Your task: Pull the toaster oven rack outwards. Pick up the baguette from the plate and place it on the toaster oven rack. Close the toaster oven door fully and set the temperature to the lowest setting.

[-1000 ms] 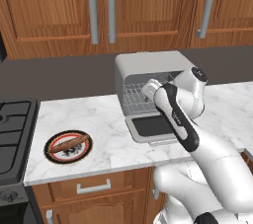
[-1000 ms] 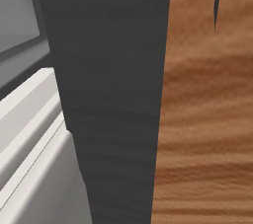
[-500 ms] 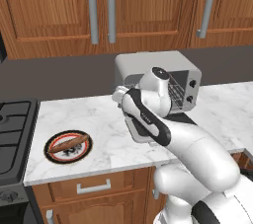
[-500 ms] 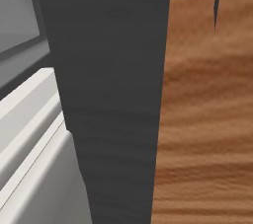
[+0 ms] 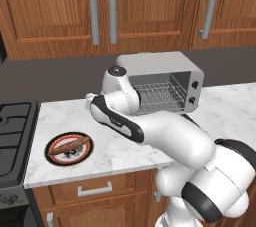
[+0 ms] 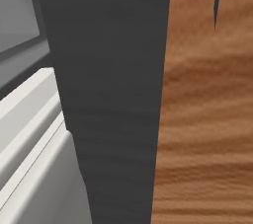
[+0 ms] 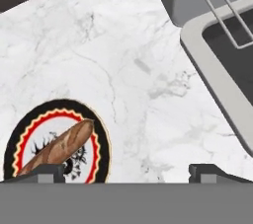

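Observation:
The light-grey toaster oven (image 5: 155,66) stands at the back of the marble counter, its silver wire rack (image 5: 160,96) showing in the open cavity. In the hand view the toaster oven door (image 7: 197,45) lies folded down at the right, and the rack (image 7: 217,1) sticks out above it. The baguette (image 5: 70,146) lies across the plate (image 5: 50,155) near the counter's front left. My gripper (image 5: 91,105) hangs above the counter between oven and plate. In the hand view it (image 7: 127,173) is open and empty, with the baguette (image 7: 59,146) and plate (image 7: 101,139) at lower left.
A black stove (image 5: 12,131) borders the counter on the left. Wooden wall cabinets with grey handles (image 5: 100,11) hang above, and a drawer (image 5: 95,188) sits under the counter edge. A dark panel (image 6: 108,94) beside wood stands close in the right base view.
The arm has swung left, away from the oven's open front and toward the plate. The gripper stays open.

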